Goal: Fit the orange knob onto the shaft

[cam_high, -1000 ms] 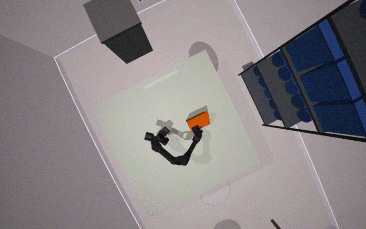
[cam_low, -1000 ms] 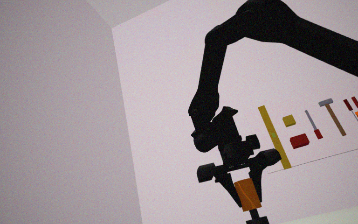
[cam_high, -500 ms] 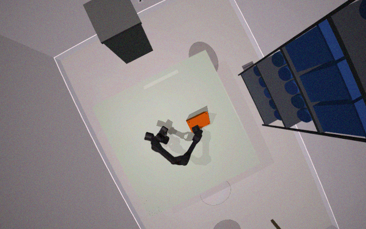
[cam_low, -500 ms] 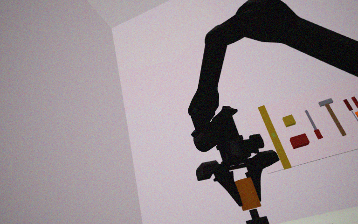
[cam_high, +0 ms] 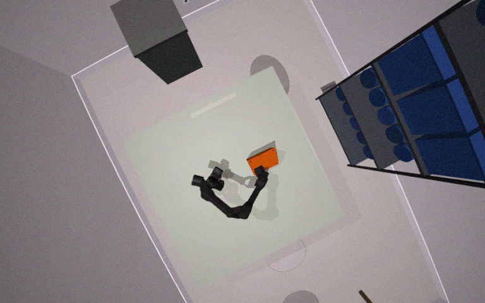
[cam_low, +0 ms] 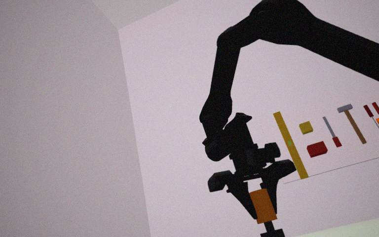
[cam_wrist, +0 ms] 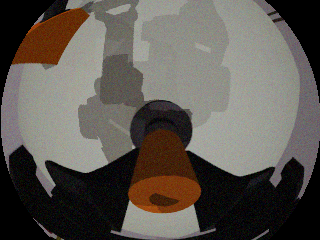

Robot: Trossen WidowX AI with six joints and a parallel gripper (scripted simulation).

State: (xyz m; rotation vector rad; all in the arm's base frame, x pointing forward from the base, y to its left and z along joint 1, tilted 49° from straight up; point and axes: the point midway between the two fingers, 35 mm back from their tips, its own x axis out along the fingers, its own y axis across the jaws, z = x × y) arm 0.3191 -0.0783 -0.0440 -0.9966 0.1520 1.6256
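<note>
The orange knob [cam_low: 263, 206] [cam_wrist: 165, 165] is upright between the fingers of my gripper [cam_low: 266, 215] [cam_wrist: 162, 154], which is shut on it. The dark shaft [cam_low: 269, 226] rises from the round pedestal [cam_low: 272, 233] [cam_wrist: 140, 127] below. The knob's lower end meets the top of the shaft in the exterior view, with a length of bare shaft showing between knob and pedestal. I cannot tell whether the shaft tip is inside the hole. The shaft's flat side is hidden. In the wrist view the knob's upper end has a dark mark. In the top view the arm hides knob and pedestal.
An orange block [cam_high: 266, 158] [cam_wrist: 47, 42] stands beside the arm's base on the pale table top [cam_high: 171, 149]. The arm's shadow falls across the table near the pedestal. A yellow level [cam_low: 290, 145] and other tools hang on the wall behind. A blue-bin rack [cam_high: 418, 82] stands farther off.
</note>
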